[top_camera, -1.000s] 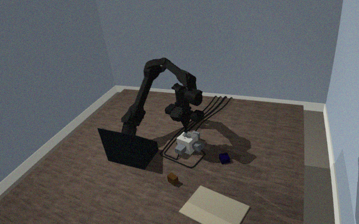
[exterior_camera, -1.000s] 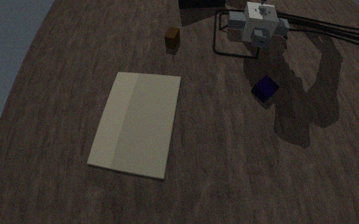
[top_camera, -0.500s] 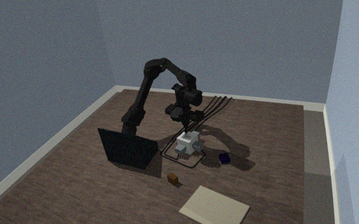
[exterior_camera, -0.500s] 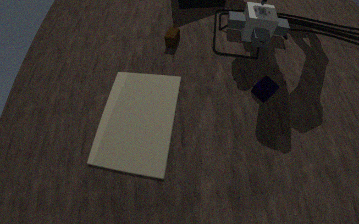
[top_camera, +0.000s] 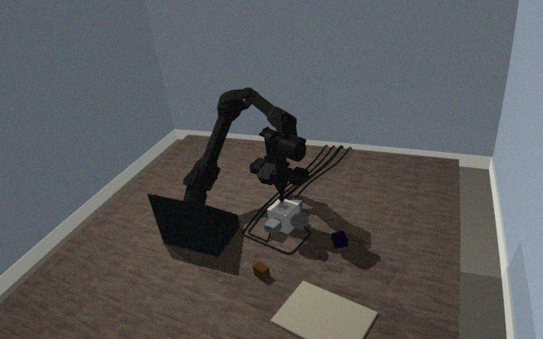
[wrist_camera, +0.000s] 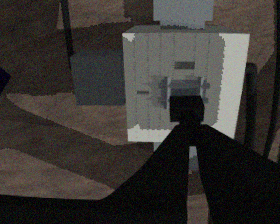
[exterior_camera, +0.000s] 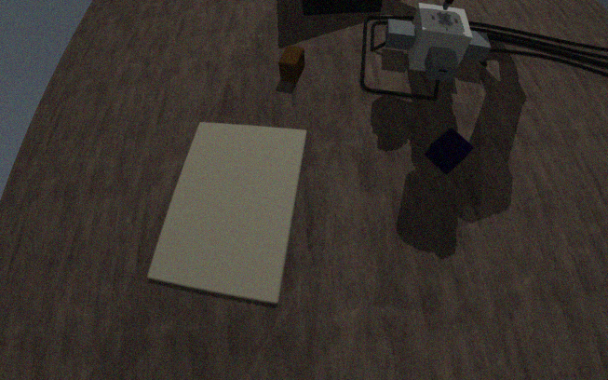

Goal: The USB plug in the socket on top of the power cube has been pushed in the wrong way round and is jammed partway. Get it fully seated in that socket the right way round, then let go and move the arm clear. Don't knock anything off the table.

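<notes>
The white power cube (top_camera: 278, 218) (exterior_camera: 441, 41) (wrist_camera: 146, 117) stands on the table, with grey plugs in its sides. My gripper (top_camera: 281, 194) (wrist_camera: 191, 135) points down over its top and is shut on the black USB plug (top_camera: 281, 198) (exterior_camera: 446, 6) (wrist_camera: 186, 108). In the exterior view the plug's lower end looks a little above the top face, near its rear edge. In the wrist view the socket's grey opening shows in the middle of the top, and the plug covers only its lower edge. Which way round the plug is cannot be told.
Black cables (top_camera: 288, 253) (exterior_camera: 364, 56) loop around the cube and run to the back. A dark blue block (top_camera: 339, 239) (exterior_camera: 448, 151), an orange block (top_camera: 261, 270) (exterior_camera: 290, 63) and a cream board (top_camera: 326, 313) (exterior_camera: 230, 212) lie in front. A black panel (top_camera: 193, 227) stands at the left.
</notes>
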`<state>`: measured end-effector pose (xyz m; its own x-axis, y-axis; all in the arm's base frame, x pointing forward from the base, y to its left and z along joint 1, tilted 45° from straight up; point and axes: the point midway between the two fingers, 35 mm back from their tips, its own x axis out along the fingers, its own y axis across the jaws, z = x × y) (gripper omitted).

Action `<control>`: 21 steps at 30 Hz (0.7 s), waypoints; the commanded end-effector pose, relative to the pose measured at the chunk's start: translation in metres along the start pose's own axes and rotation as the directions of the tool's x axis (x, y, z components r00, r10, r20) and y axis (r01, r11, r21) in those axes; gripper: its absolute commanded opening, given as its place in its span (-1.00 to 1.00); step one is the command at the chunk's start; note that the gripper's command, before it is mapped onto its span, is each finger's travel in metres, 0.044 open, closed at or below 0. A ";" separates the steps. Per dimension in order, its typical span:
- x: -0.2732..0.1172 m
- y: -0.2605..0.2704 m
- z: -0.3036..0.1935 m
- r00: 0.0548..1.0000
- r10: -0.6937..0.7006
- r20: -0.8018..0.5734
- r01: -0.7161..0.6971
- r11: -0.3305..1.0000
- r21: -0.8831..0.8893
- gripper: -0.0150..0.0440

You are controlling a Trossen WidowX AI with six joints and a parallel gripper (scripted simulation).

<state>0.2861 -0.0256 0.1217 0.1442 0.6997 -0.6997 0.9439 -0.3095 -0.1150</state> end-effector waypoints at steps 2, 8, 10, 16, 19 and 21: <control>0.002 -0.001 0.000 1.000 -0.003 -0.008 0.003 1.000 0.009 -0.49; 0.003 -0.001 0.000 1.000 -0.003 -0.011 0.003 1.000 0.011 -0.49; 0.003 -0.001 0.000 1.000 -0.003 -0.013 0.003 1.000 0.012 -0.49; 0.004 -0.001 -0.001 1.000 -0.003 -0.017 0.003 1.000 0.014 -0.49; 0.004 -0.001 -0.001 1.000 -0.003 -0.019 0.003 1.000 0.015 -0.49; 0.004 -0.001 -0.001 1.000 -0.003 -0.020 0.003 1.000 0.015 -0.49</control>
<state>0.2865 -0.0231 0.1208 0.1483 0.7084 -0.6900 0.9420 -0.3137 -0.1196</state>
